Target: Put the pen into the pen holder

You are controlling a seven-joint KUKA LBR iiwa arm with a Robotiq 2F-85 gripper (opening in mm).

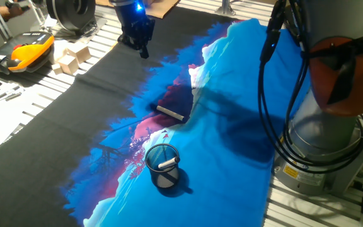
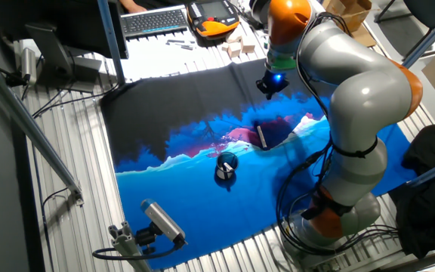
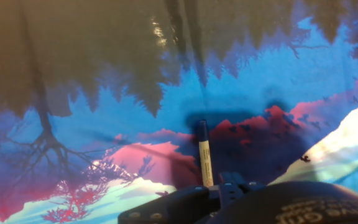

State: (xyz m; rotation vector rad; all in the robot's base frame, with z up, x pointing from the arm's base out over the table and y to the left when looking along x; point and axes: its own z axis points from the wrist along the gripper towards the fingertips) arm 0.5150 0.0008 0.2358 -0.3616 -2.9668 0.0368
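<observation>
On the cloth, pen: the pen (image 1: pixel 170 113) lies flat on the dark maroon patch of the printed cloth (image 1: pixel 244 107), near the middle of the table; in the hand view (image 3: pixel 204 153) its dark end points away from the camera and its whitish barrel runs toward the hand's housing.
Around the pen: bare cloth on every side, nothing touching it; a white printed mountain shape lies flat beside it.
Pen holder: the pen holder (image 1: pixel 162 165) stands upright on the light blue part of the cloth, apart from the pen, nearer the front edge; seen too in the other fixed view (image 2: pixel 226 166).
Inside the holder: a short white stick (image 1: pixel 168 164) lies across the inside, leaning on the wall.
Gripper: the gripper (image 1: pixel 143 49) hangs above the pen, away from the cup, touching nothing; its fingers are shut, with nothing between them.
Table edge: wooden blocks (image 1: pixel 72 55), an orange-and-black handset (image 1: pixel 21 52) and a keyboard (image 2: pixel 154 20) sit off the cloth.
Arm: the robot's grey and orange arm (image 2: pixel 357 98) bends over the right side of the cloth.
</observation>
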